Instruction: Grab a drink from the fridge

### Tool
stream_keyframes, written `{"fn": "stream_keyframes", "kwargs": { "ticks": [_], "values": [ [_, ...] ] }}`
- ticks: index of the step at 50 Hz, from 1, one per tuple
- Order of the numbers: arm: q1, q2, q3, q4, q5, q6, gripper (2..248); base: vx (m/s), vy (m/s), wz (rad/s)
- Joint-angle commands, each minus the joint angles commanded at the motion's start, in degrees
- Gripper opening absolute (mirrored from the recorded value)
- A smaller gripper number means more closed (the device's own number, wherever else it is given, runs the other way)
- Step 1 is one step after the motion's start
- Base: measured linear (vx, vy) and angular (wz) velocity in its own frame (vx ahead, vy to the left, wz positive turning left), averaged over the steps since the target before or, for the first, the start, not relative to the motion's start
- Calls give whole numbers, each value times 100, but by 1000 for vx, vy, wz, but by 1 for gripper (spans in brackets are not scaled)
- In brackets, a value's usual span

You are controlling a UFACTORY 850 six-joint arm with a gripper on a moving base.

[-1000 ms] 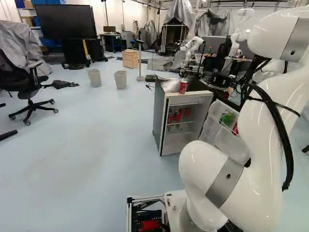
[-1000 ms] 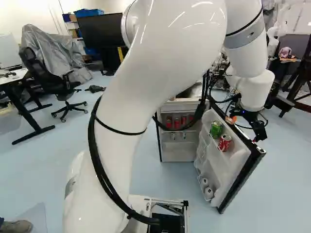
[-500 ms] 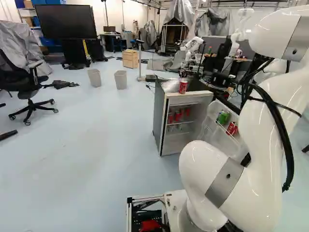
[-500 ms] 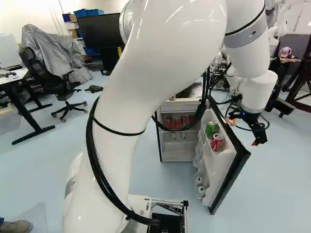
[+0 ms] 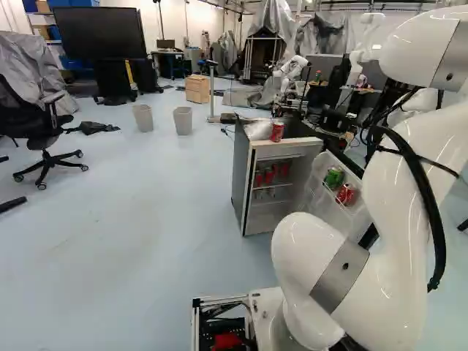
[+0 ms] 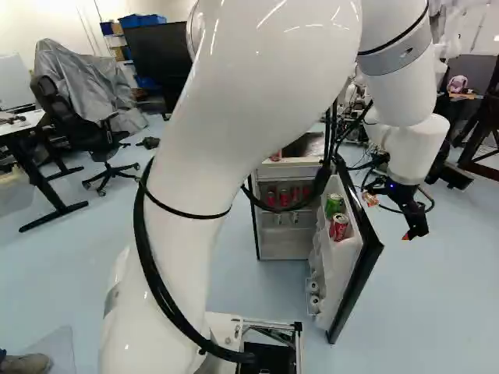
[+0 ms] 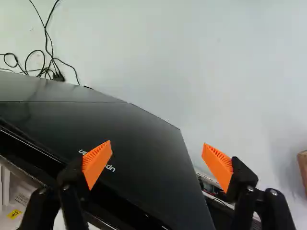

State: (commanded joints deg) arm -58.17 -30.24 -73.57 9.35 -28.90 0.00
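Pale floor (image 5: 146, 212) runs across the room, with two bins (image 5: 143, 118) and another robot (image 5: 294, 69) in the background, and here's the fridge (image 5: 245, 175), wide open. Drinks are in the door rack: a green can (image 6: 334, 205) and a red can (image 6: 338, 227) just beside it, nearer the arm. More red cans (image 6: 284, 196) sit on the inner shelf.

Now, over to the left base view, and there's a can on the fridge top (image 5: 277, 132) beside a clear bag (image 5: 257, 130); the arm mostly hides that spot in the right base view. That right view answers with two pale round things (image 6: 314, 301) low in the door, and the gripper (image 6: 413, 232), out past the door's (image 6: 360, 269) outer side. The wrist view adds the door's black outer face under and ahead of the fingers (image 7: 98, 160), plus loose cables (image 7: 47, 48) on the floor.

The fingers stand wide apart, nothing between their pads. Both door cans stand nearly upright in the right base view, long axes running up and down, tops leaning slightly; the left base view shows them more tilted.
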Motion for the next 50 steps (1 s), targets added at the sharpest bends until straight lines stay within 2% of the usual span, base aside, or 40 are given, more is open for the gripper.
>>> {"fn": "stream_keyframes", "kwargs": {
  "ticks": [28,50],
  "values": [
    [-34,273,389,-237,-128,0,247,0,0,0],
    [-27,550,779,-562,-128,0,247,0,0,0]
  ]
}}
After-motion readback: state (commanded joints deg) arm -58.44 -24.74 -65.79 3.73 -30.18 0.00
